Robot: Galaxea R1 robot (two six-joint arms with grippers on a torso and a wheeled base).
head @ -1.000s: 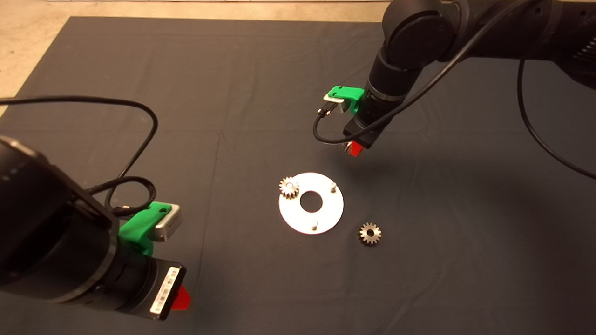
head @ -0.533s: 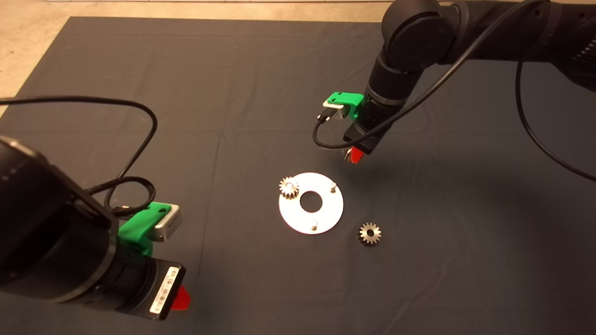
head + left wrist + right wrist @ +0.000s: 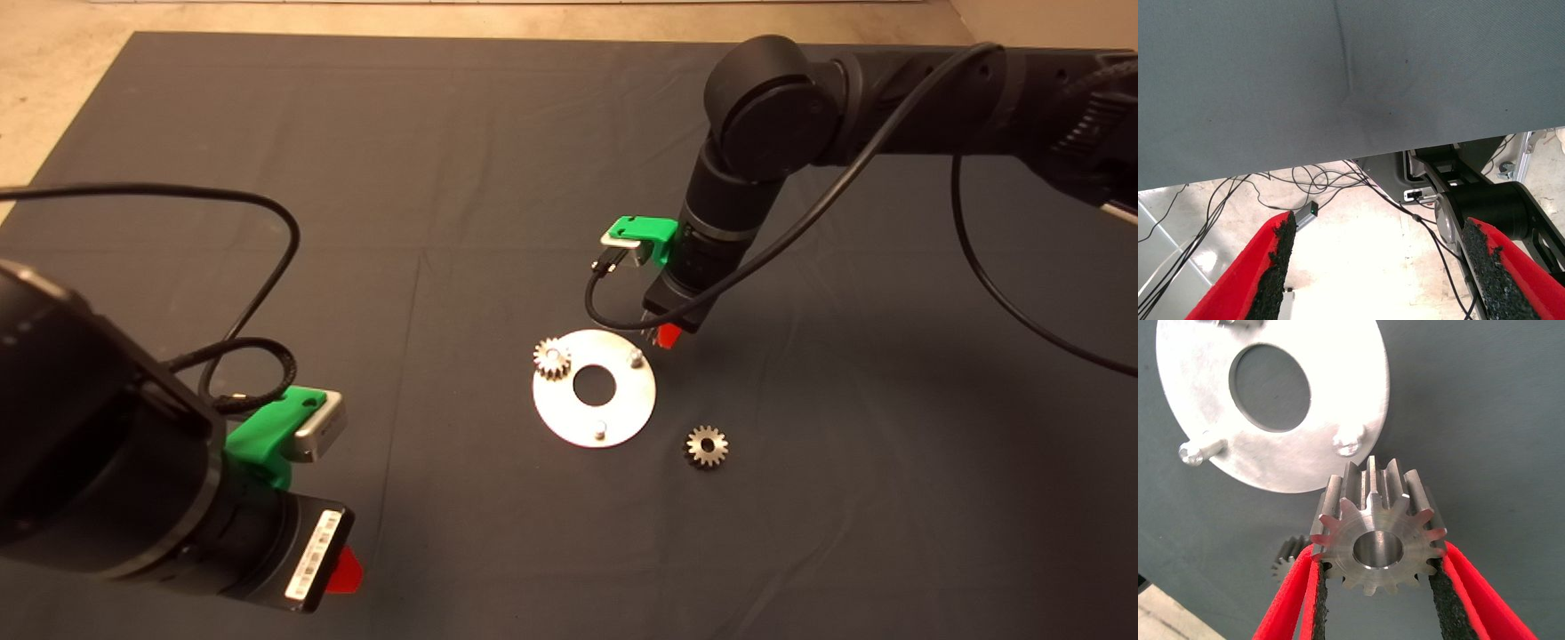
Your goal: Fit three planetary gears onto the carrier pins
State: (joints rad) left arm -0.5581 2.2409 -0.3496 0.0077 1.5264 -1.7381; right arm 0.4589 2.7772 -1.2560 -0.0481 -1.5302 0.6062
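- The left gripper (image 3: 342, 569) waits at the lower left edge of the mat (image 3: 267, 133), well apart from the parts; its wrist view shows its red fingers (image 3: 1261, 280) spread wide with nothing between them, and only the mat's edge, cables and floor beyond.
- On the white disc (image 3: 594, 418) near the mat's middle, one planetary gear (image 3: 551, 358) already sits on the pin at the disc's left rim; that is one of three done, though whether it is pushed fully down cannot be judged from above.
- Two carrier pins are bare: the nearer pin (image 3: 601, 431) and the far right pin (image 3: 635, 356).
- The right gripper (image 3: 665, 335) hangs just beside the disc's far right rim, close to that bare pin; its pads are clamped on the flanks of a second gear (image 3: 1377, 533), bore facing the wrist camera, with the pin (image 3: 1346, 441) just beyond the teeth; this gear is probably the one in hand to be seated, but it is not yet on the pin.
- A third gear (image 3: 706, 445) lies flat on the mat to the right of the disc, apart from it and untouched; it is left for last.
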